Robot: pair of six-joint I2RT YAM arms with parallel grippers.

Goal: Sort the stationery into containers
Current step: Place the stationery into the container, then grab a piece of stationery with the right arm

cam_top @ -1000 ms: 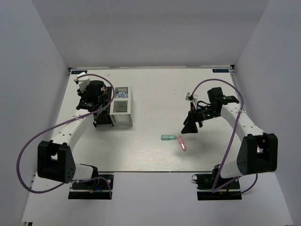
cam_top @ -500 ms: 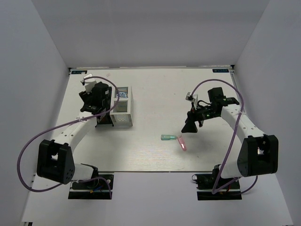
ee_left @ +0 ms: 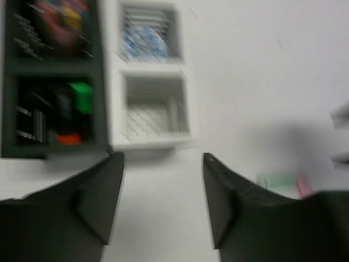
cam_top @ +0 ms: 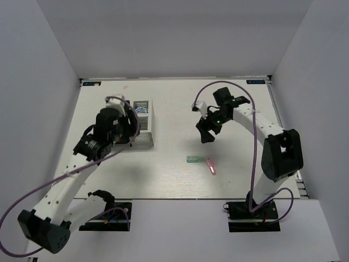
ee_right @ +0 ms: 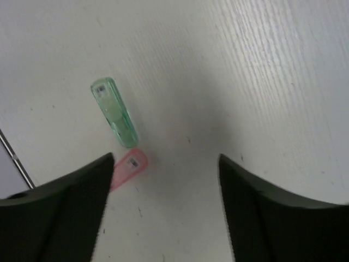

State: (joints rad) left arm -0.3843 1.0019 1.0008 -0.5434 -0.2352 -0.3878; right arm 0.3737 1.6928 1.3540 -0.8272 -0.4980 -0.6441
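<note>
On the tabletop (cam_top: 174, 180), nearest, lie two capsule pieces: a pink capsule piece (ee_right: 128, 165) and a green capsule piece (ee_right: 113, 112), end to end and almost touching. The right hand (ee_right: 166, 207) hangs just beyond them, its fingers apart with nothing between. To the left, two boxes stand side by side, touching: the black box (ee_left: 52, 82) and the white box (ee_left: 150, 82). The left hand (ee_left: 163, 202) is at their near side, fingers apart. In the top view its arm hides most of the black box. The near black compartment shows one green cap (ee_left: 80, 90) and one orange cap (ee_left: 68, 139). The far white compartment holds one blue-white roll (ee_left: 144, 43).

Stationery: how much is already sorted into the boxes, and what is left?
Done: a green-capped marker sits in the black slotted box, and a blue-white roll sits in the white slotted box. In hand: nothing; the left end effector and right end effector are both open and empty. Left: the translucent green capsule and translucent pink capsule lie on the table.
</note>
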